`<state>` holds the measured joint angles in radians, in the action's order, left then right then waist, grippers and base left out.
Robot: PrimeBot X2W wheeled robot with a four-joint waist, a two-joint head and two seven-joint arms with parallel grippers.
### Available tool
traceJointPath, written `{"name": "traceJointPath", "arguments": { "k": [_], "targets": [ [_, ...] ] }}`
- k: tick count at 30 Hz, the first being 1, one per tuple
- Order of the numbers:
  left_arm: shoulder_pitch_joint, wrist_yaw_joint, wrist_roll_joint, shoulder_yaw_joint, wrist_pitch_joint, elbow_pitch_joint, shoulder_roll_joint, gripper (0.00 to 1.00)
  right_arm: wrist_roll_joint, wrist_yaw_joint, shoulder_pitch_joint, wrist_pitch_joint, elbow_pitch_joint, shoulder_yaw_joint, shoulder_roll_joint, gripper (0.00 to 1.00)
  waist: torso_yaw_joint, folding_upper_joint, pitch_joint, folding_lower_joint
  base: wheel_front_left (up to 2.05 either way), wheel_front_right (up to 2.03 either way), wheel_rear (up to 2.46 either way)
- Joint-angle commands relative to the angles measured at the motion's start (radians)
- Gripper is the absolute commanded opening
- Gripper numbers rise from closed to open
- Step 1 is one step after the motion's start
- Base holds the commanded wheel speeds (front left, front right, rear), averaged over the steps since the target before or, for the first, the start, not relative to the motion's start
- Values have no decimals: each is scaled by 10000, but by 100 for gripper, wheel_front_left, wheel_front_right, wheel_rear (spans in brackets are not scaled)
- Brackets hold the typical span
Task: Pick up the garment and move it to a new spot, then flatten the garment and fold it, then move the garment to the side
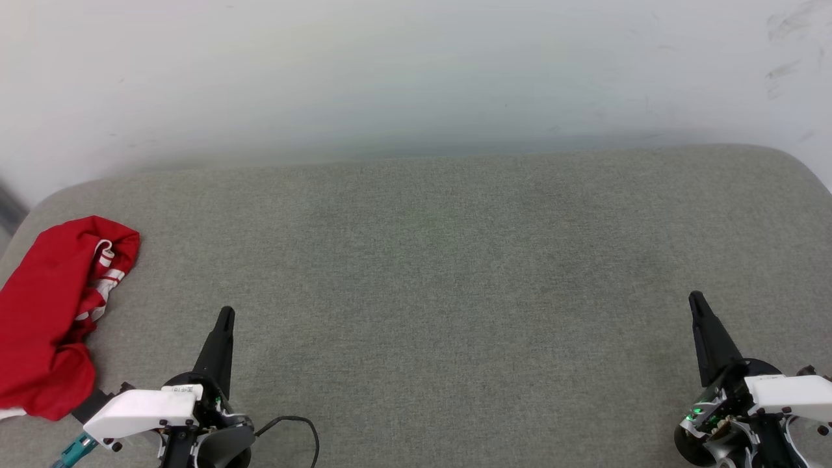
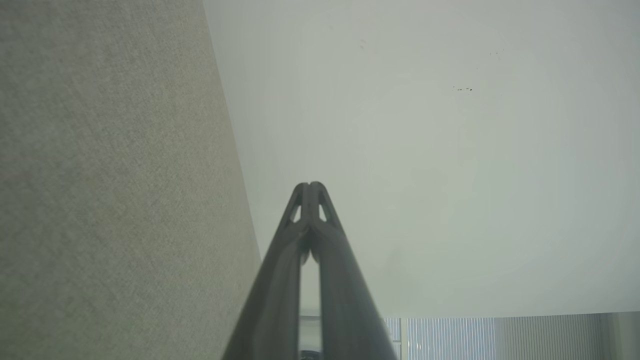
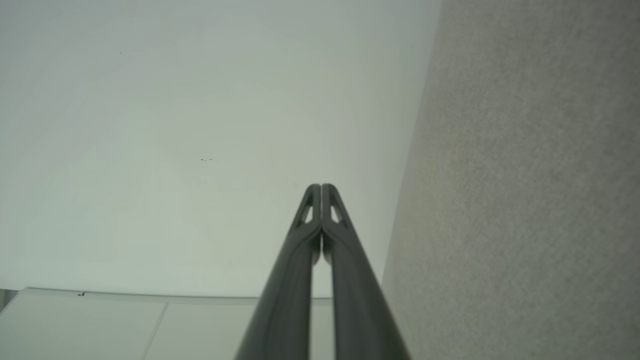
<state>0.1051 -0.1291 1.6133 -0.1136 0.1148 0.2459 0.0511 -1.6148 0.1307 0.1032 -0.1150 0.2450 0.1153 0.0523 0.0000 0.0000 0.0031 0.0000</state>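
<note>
At seven o'clock in the head view, the left gripper, two long dark fingers on a white-cased wrist, is seen pressed fully together with nothing between the fingers. At five o'clock the right gripper is likewise closed tight and empty. Both are pointed toward twelve o'clock over the grey woven upholstered surface. The crumpled red jersey garment, white striped trim showing, is found at nine o'clock on the surface's edge, just beside the left wrist. A white wall is seen at twelve o'clock.
</note>
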Motion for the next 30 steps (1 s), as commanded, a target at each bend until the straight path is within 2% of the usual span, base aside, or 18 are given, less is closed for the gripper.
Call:
{"name": "traceJointPath", "arguments": {
  "k": [1, 13, 14, 18, 30],
  "targets": [
    [82, -29, -27, -26, 28, 8, -11, 0, 55, -1, 104, -18, 6, 4, -28, 0, 0, 0, 0, 0, 0, 0, 0],
    [82, -29, -28, -28, 28, 7, -11, 0, 56, 0, 104, -18, 6, 3, -27, 0, 0, 0, 0, 0, 0, 0, 0],
    [-3, 2, -2, 2, -5, 8, 0, 100, -1, 0, -2, 2, 8, 1, -2, 100, 0, 0, 0, 0, 0, 0, 0],
    [-314, 13, -5, 33, -16, 335, -42, 100, 1, -2, -321, 12, 336, -25, -13, 100, 0, 0, 2, 0, 0, 0, 0],
    [-552, 9, -430, 125, -575, -46, -35, 100, 515, -2, -509, 572, 57, -292, -14, 100, -9, 0, 13, 0, 0, 0, 0]
  ]
}}
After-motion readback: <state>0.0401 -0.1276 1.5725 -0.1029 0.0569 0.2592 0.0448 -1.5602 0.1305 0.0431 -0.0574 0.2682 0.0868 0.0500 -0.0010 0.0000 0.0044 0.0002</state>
